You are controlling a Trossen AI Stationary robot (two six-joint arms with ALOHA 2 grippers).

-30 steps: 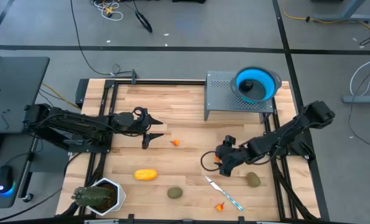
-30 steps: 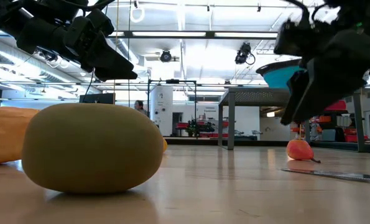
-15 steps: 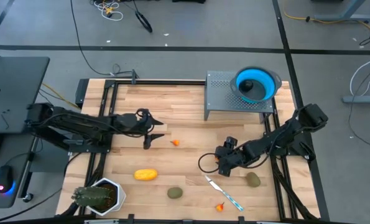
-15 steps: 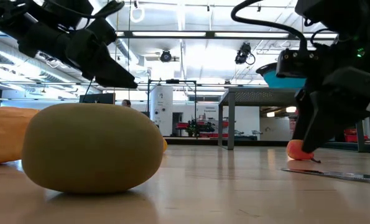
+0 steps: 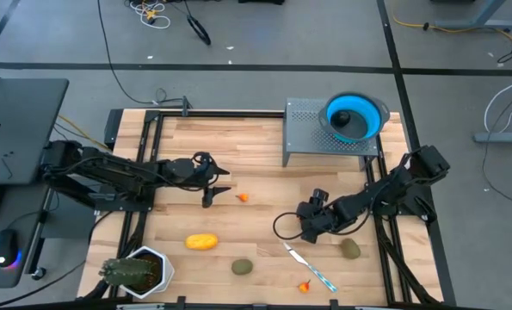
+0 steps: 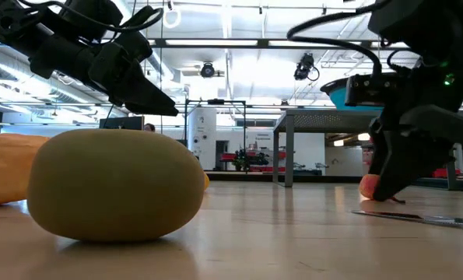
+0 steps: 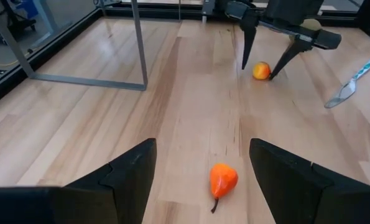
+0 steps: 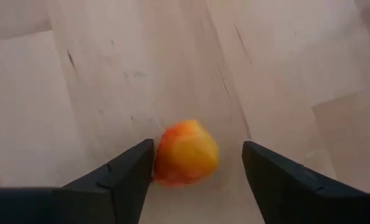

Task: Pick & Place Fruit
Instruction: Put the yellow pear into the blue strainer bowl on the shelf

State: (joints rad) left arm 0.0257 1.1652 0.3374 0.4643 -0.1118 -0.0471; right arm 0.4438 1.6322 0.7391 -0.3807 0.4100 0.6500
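My left gripper [image 5: 218, 182] has crept rightward over the last second and now hangs with fingers spread just short of a small orange-red pear-shaped bit [image 7: 222, 180], which lies on the table [image 5: 256, 155] ahead of the gap between them, not yet inside it. Further right, my right gripper [image 5: 305, 226] has dropped from a raised pose to the boards, and its released fingers now straddle a round orange-yellow fruit [image 8: 186, 153]; one finger looks to be touching it, the other stands apart. I judge only my right arm is one closing move from a grasp, so the placing is still ahead.

Counting left to right: one spiky plant in its white pot [image 5: 137, 270], one yellow oblong fruit [image 5: 200, 242], the orange bit by my left fingers, an olive-brown fruit [image 5: 242, 267], the fruit under my right gripper, one knife [image 5: 310, 268], an orange-red bit [image 5: 305, 286] beside it, a second olive-brown fruit [image 5: 350, 249]. On the metal stand [image 5: 307, 133], one blue bowl [image 5: 355, 118] holds one black ball [image 5: 342, 120].
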